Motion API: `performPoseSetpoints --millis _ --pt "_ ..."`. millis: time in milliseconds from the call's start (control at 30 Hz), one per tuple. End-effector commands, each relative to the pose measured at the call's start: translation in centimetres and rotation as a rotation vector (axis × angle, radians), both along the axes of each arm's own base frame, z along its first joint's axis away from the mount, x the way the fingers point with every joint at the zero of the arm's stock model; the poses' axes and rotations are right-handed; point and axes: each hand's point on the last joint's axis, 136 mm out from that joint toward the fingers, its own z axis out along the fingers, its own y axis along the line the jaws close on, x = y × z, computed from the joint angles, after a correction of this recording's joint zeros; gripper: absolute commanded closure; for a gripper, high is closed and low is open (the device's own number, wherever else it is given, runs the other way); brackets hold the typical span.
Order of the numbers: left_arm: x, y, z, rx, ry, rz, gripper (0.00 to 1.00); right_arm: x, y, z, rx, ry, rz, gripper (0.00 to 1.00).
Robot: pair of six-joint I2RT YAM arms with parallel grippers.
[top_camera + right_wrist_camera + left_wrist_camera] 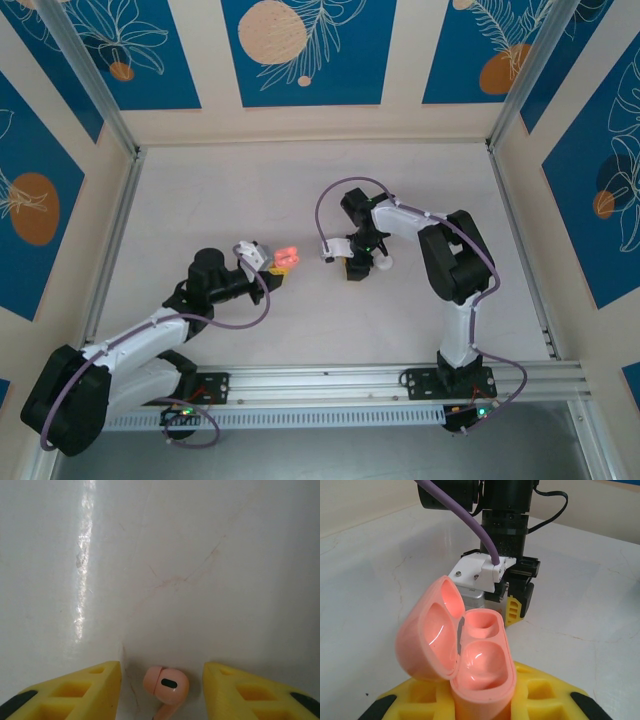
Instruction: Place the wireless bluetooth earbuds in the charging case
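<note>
Right gripper: yellow fingers spread apart, tips down at the white table. One coral earbud lay on the table between them, with a gap on each side and touching neither.

Left gripper: clamped on the base of the charging case. One case, lid swung open to the left, two wells inside, both empty. Beyond the case stood the right gripper, near but apart, a purple cable looping over it.

Faint scratches marked the table. Blue leaf-patterned wall panels stood behind.
</note>
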Motion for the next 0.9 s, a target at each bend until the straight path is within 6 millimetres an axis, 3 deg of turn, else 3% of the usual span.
performPoseSetpoints --millis 0,867 --pt "0.13 0.34 -0.04 0.005 -0.007 0.011 1.00 0.22 -0.12 0.03 -0.003 0.009 -0.006 0.55" --pt "0.07 0.49 -0.22 0.017 -0.002 0.014 1.00 0.41 0.24 -0.59 -0.003 0.018 -0.025 0.69"
